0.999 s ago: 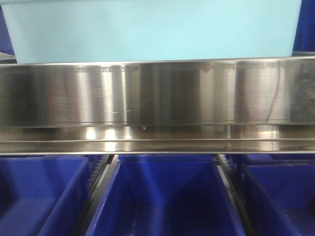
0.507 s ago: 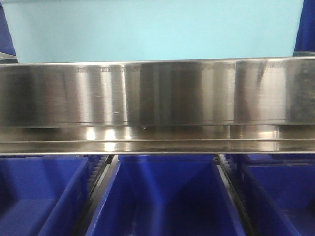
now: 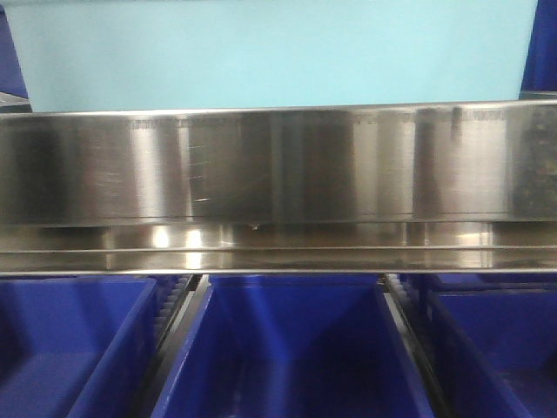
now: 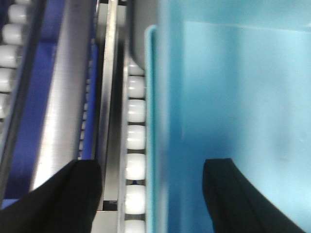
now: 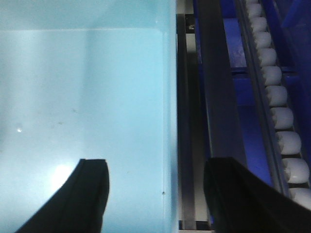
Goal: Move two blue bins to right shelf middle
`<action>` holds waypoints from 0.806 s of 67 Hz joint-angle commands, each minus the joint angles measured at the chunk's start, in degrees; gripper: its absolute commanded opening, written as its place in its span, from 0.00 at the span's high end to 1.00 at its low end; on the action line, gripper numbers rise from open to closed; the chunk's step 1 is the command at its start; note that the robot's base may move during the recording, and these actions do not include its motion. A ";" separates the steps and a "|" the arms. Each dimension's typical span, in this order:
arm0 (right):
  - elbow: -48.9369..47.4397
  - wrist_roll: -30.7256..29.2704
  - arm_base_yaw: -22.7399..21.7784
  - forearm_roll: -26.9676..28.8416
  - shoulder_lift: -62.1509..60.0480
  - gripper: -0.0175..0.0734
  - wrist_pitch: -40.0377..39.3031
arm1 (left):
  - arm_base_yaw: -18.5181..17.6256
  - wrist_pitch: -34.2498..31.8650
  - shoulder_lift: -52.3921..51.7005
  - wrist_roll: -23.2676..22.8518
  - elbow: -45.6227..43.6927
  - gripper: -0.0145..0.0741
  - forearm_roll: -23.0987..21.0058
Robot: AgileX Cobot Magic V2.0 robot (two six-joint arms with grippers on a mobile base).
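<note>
One pale blue bin [image 3: 270,52] stands on the right shelf middle, behind its shiny steel front rail [image 3: 278,165]. In the left wrist view my left gripper [image 4: 153,194] is open. Its black fingers [image 4: 73,194] straddle the bin's left wall [image 4: 151,121], one outside over the rollers and one inside the bin [image 4: 233,97]. In the right wrist view my right gripper [image 5: 160,194] is open too. It straddles the right wall of the bin [image 5: 97,87], with one of its fingers [image 5: 90,194] inside and the other outside. Neither gripper's fingers touch the walls.
Three dark royal-blue bins [image 3: 291,348] sit on the tier below the rail. White rollers [image 4: 136,141] run beside the bin's left wall, and another roller track [image 5: 279,107] lies right of it beyond a steel rail [image 5: 216,97].
The pale bin has edged very slightly to the right in the front view, and the reflections on the steel rail have shifted. Little else differs.
</note>
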 commanded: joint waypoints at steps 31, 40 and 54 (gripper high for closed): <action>0.86 -6.12 -6.40 8.31 0.74 0.46 -0.14 | 0.44 0.11 -0.12 2.80 1.02 0.43 -2.52; 4.49 -6.12 -6.40 7.92 0.74 0.46 -0.14 | 0.44 0.11 -0.12 2.77 4.68 0.43 -2.52; 8.30 -6.12 -6.40 7.92 0.74 0.46 -0.14 | 0.44 0.11 -0.12 2.77 9.02 0.43 -3.81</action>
